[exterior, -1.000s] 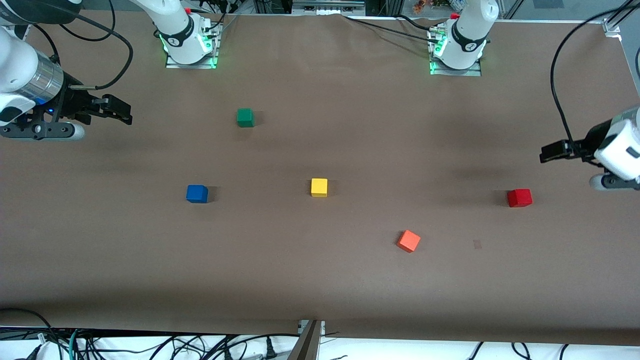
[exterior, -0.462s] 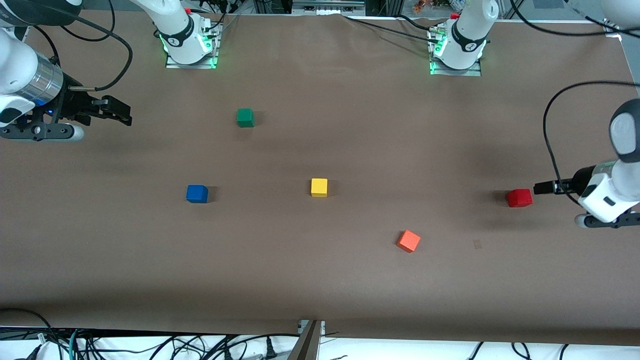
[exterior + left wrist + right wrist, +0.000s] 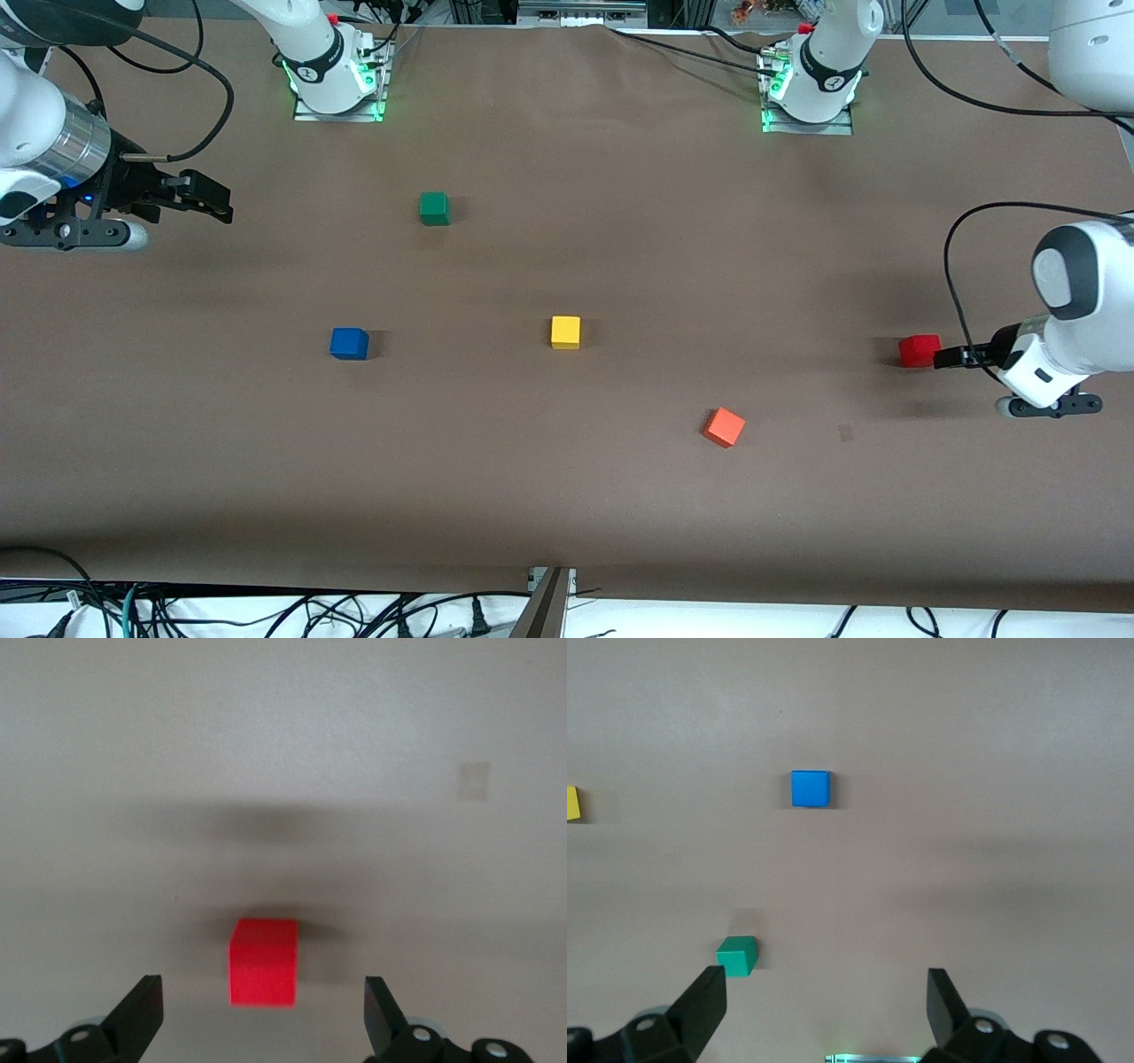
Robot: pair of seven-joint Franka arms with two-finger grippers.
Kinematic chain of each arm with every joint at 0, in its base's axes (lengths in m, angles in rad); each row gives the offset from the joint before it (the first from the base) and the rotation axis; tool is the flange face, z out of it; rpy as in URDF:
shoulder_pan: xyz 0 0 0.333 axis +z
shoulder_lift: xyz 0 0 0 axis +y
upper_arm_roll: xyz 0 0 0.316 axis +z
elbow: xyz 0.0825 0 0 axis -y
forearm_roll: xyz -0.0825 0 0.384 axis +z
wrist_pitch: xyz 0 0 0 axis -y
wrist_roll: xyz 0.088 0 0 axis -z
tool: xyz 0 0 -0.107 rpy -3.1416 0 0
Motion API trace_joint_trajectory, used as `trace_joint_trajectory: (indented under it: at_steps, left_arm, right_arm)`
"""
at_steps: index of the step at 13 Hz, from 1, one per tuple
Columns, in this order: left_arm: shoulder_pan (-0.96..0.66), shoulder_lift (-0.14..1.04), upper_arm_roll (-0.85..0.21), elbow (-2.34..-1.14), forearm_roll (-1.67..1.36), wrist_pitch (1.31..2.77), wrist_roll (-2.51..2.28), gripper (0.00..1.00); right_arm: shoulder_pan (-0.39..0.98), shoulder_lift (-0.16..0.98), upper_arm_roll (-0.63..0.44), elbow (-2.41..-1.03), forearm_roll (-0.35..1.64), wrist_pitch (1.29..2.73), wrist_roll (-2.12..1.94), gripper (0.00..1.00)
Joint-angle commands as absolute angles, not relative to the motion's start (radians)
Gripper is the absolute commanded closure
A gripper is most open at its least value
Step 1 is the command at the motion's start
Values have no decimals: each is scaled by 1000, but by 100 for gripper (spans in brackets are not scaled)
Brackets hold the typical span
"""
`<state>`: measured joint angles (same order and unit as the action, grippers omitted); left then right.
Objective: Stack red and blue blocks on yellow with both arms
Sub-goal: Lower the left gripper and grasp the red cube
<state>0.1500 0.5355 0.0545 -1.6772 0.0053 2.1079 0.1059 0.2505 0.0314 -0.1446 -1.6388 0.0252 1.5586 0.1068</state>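
Orange-red cube [image 3: 724,427] sits nearest the front camera, tilted, toward the left arm's end of the table [image 3: 567,496]; farther back, roughly in a row: red cube [image 3: 919,350] at the left arm's end, yellow cube [image 3: 565,331] mid-table, blue cube [image 3: 349,343] toward the right arm's end, all well apart; nothing stacked yet. Left gripper [image 3: 941,357] still well above the table, coming down toward the red cube, fingers [image 3: 137,1014] spread wide, empty; wrist view shows the cube ahead between them, not gripped. Green cube [image 3: 434,208] farthest from camera. Right gripper [image 3: 208,197] over the right arm's end of the table, waiting, fingers wide, holding nothing.
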Motion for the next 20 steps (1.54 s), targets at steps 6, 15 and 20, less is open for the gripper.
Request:
trace_joint_trajectory:
  at_steps: [6, 15, 20]
  left_arm:
    - [192, 580, 40, -1793, -97, 2241, 189, 0]
    - [202, 578, 41, -1836, -97, 2266, 276, 31]
    - [204, 580, 41, -1836, -97, 2255, 311, 86]
  right_arm:
    - [241, 28, -141, -1640, 38, 1562, 103, 0]
    - [241, 28, -141, -1638, 38, 1562, 103, 0]
    - [241, 28, -141, -1638, 38, 1562, 103, 0]
